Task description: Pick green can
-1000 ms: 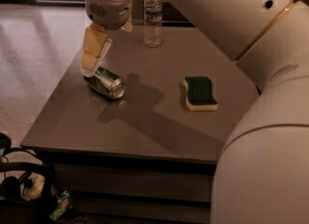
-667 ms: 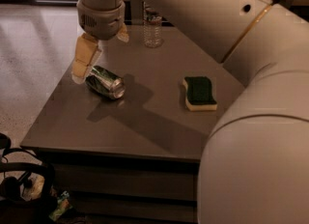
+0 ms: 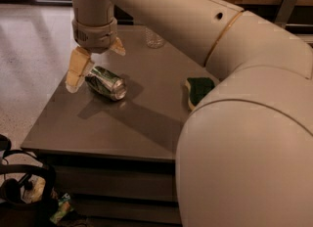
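Note:
The green can [image 3: 106, 81] lies on its side at the left of the grey table [image 3: 122, 128], its silver end facing the front right. My gripper [image 3: 98, 59] hangs from above right over the can and is open. One tan finger [image 3: 78, 69] reaches down at the can's left end, and the other fingertip [image 3: 118, 48] shows behind the can. The can lies below and between them; whether a finger touches it I cannot tell.
Only the base of a clear plastic bottle [image 3: 154, 38] shows behind the arm at the table's back. A green-topped yellow sponge [image 3: 197, 91] lies at the right, partly hidden by my arm [image 3: 234, 123]. Black cables and clutter [image 3: 22, 184] lie on the floor at lower left.
The wrist has swung left and come down over the can, so the fingers now stand on either side of it. My arm fills more of the right side and hides most of the bottle.

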`<action>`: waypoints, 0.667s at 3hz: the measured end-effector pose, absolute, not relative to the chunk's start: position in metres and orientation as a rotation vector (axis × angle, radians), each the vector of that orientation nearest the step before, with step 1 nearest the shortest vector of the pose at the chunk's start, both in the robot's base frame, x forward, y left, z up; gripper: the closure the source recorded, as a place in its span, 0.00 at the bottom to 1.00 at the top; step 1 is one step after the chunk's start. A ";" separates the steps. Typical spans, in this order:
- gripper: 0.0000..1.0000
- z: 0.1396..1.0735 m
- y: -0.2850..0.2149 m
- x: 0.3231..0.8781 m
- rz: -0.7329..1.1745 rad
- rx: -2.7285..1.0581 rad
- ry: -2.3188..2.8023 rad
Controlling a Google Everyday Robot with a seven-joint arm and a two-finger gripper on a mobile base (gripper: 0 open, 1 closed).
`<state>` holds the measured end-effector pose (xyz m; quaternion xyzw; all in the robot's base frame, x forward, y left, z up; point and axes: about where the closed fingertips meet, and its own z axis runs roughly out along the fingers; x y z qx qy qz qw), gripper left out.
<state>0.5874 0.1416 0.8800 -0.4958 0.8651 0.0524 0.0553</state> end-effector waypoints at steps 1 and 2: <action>0.00 0.866 0.139 0.596 0.164 -1.445 2.671; 0.00 0.858 0.132 0.603 0.155 -1.382 2.708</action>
